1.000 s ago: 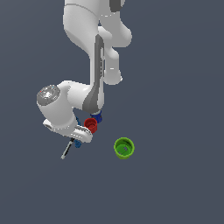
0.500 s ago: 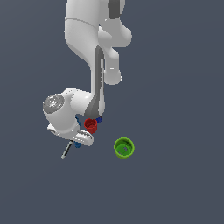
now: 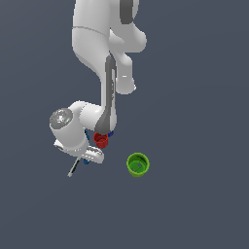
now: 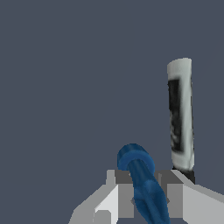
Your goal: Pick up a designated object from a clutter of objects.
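The designated object [image 4: 141, 175], a long dark-blue piece with one wider end, lies between my two grey fingers [image 4: 124, 192] in the wrist view. My gripper [image 4: 145, 177] is shut on it, with the jaws close against its sides. In the exterior view the gripper [image 3: 89, 157] is low over the floor, and only a sliver of the blue piece [image 3: 86, 161] shows beneath the hand. The black-and-white marker [image 4: 180, 116] lies just beside the gripper, apart from the piece. The rest of the clutter is the red cup [image 3: 101, 140], the green cup [image 3: 137, 164] and a blue can.
A bit of blue can [image 3: 111, 133] peeks out behind the red cup, mostly hidden by the arm's forearm [image 3: 108, 97]. The marker [image 3: 74, 168] juts out at the exterior view's left of the hand. The green cup stands apart at the exterior view's right.
The hand has moved down and toward the exterior view's right, settling over the long blue piece. The cups and the marker have stayed where they were.
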`<state>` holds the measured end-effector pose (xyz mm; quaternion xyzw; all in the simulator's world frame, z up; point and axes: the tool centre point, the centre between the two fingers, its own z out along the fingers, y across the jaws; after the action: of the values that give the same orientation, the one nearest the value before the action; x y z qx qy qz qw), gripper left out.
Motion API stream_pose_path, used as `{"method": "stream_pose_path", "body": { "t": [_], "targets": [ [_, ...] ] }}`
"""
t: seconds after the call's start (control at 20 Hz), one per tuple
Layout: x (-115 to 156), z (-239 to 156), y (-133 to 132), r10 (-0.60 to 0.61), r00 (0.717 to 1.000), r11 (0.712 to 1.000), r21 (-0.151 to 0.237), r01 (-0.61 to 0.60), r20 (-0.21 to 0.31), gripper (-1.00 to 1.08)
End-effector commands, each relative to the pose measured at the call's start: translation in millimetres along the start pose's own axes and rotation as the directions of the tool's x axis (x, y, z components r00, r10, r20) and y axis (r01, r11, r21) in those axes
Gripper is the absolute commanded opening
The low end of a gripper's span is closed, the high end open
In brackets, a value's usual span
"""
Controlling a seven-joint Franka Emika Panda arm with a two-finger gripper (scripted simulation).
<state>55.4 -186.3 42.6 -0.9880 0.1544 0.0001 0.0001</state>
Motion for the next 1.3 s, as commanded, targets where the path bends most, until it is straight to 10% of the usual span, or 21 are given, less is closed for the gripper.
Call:
{"method": "stream_pose_path", "body": {
  "t": [0.0,1.25],
  "targets": [
    [0,0,0,0.000,1.000,1.000,0.000,0.000,0.000,-1.00],
    [-39,-87,-70,0.000,1.000,1.000,0.000,0.000,0.000,-1.00]
  ]
}}
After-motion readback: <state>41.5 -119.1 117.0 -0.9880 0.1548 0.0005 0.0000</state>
